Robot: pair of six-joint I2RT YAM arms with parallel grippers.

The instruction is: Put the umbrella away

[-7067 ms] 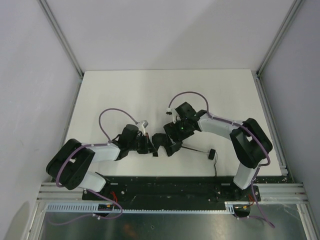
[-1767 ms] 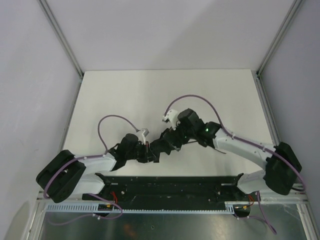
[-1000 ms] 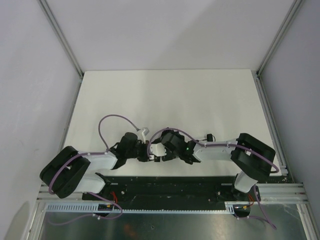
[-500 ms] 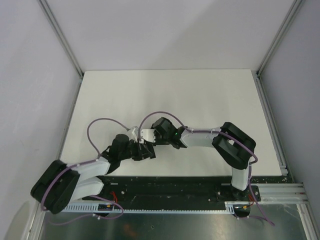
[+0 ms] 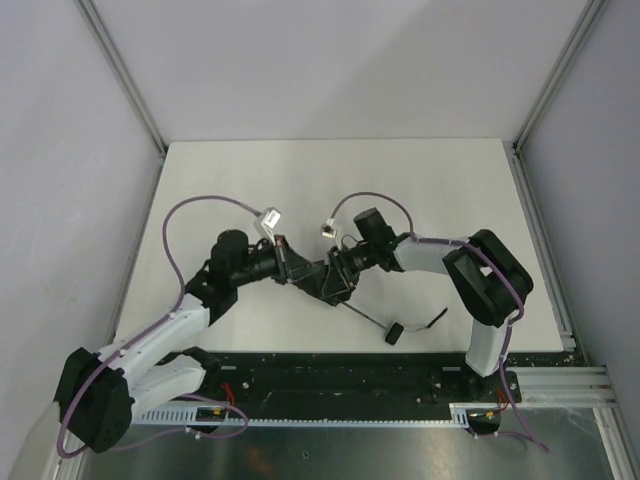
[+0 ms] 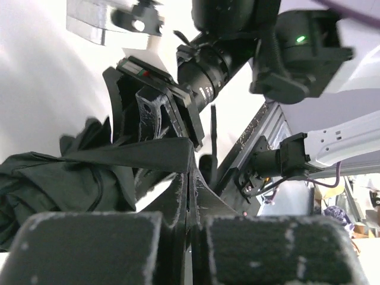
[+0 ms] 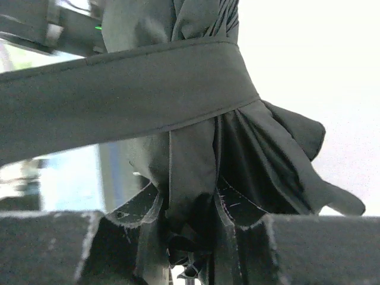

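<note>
Two arms meet over the umbrella (image 5: 327, 284) at mid-table (image 5: 300, 180), slightly toward the near edge. The left gripper (image 5: 298, 271) comes in from the left and the right gripper (image 5: 338, 276) from the right, both at the bunched canopy end.

The umbrella's long axis runs from that bundle toward the near right. The thin shaft (image 5: 366, 315) leads down to the small handle (image 5: 393, 333), and the cord (image 5: 436, 318) lies just beside it. The handle end lies free, well apart from both grippers and on the right arm's side.

The left gripper's fingers are pressed together and appear to pinch the end of the strap (image 7: 119, 89). The strap is drawn taut across the gathered canopy (image 7: 267, 154). The right gripper is closed narrowly on the canopy folds just below the band, with fabric filling the gap between its fingers.

The coming move likely turns on this: the strap crosses the bundle at right angles to the folds, so the left arm has to carry it round while the right holds the canopy steady.

Compared with half a second ago, the meeting point has shifted away from the near edge and to the right. The left arm is stretched much farther out. The shaft and handle, hidden then, now show on the table.
</note>
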